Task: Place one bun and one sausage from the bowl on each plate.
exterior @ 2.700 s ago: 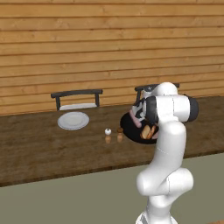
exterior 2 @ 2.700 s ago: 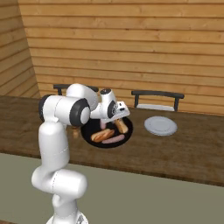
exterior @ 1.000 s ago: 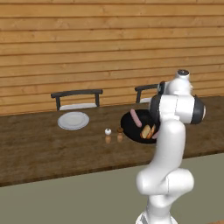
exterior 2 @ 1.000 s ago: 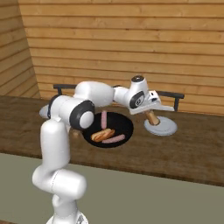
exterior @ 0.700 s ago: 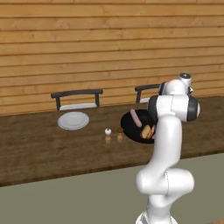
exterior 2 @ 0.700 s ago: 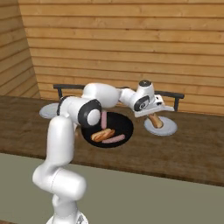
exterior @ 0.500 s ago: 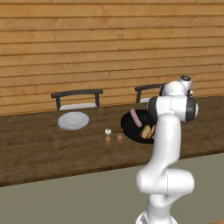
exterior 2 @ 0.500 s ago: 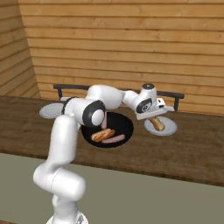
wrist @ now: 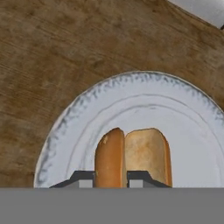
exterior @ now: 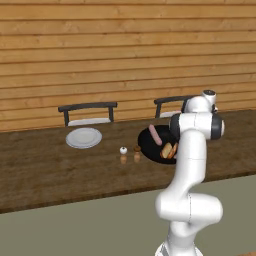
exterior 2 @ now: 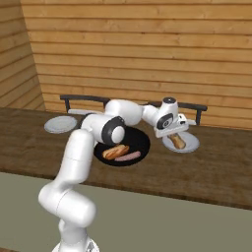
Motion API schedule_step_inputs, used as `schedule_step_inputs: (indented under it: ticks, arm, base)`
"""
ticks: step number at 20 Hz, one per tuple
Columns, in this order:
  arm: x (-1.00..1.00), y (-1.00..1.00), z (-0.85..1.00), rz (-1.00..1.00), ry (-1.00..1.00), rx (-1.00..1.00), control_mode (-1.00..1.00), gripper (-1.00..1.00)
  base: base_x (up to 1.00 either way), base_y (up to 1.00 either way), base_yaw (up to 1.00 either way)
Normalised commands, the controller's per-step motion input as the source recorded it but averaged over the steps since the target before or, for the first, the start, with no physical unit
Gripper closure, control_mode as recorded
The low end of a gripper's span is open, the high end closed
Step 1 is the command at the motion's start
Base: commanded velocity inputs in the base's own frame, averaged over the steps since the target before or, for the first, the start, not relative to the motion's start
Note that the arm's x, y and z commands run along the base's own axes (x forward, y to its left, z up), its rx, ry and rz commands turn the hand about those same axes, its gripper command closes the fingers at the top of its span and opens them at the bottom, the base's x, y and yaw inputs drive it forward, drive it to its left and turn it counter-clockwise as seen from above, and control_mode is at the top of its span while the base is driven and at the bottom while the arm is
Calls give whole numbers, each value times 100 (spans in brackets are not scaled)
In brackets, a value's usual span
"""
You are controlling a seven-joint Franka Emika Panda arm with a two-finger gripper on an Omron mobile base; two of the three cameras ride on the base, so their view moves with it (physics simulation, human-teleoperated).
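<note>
Bun (wrist: pixel 131 157) between fingers (wrist: pixel 83 177), over plate (wrist: pixel 65 127)

You see a golden-brown bun (wrist: pixel 131 157) on a pale grey-white plate (wrist: pixel 65 127), a black bowl (exterior 2: pixel 140 142), and a dark wood-grain surface (wrist: pixel 52 52).

My left base camera sits behind the arm and to its left, looking forward and down across the counter (exterior: pixel 60 165) toward the plank wall (exterior: pixel 100 55); the arm (exterior: pixel 192 165) rises at lower right. My right base camera mirrors it from the other side, with the arm (exterior 2: pixel 78 167) at lower left. Both stand well back, and they share the counter, the black bowl (exterior: pixel 152 145) (exterior 2: pixel 125 147), the two chairs (exterior: pixel 87 112) behind it and the wall. My hand camera is very close, looking almost straight down on one plate (wrist: pixel 83 118) and the bun (wrist: pixel 131 157) just past the jaws. That plate (exterior 2: pixel 189 142) lies to the right of the bowl in the right base view.
</note>
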Motion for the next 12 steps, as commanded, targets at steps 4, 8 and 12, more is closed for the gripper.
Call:
schedule_step_inputs:
  ticks: [4, 8, 12]
  arm:
    - [37, 0, 0, 3, 0, 0, -100, 100]
    - [4, 2, -1, 1, 0, -1, -100, 100]
    - [0, 0, 0, 0, 0, 0, -100, 100]
  base:
    - [0, 0, 0]
    - [0, 0, 0]
    - [0, 0, 0]
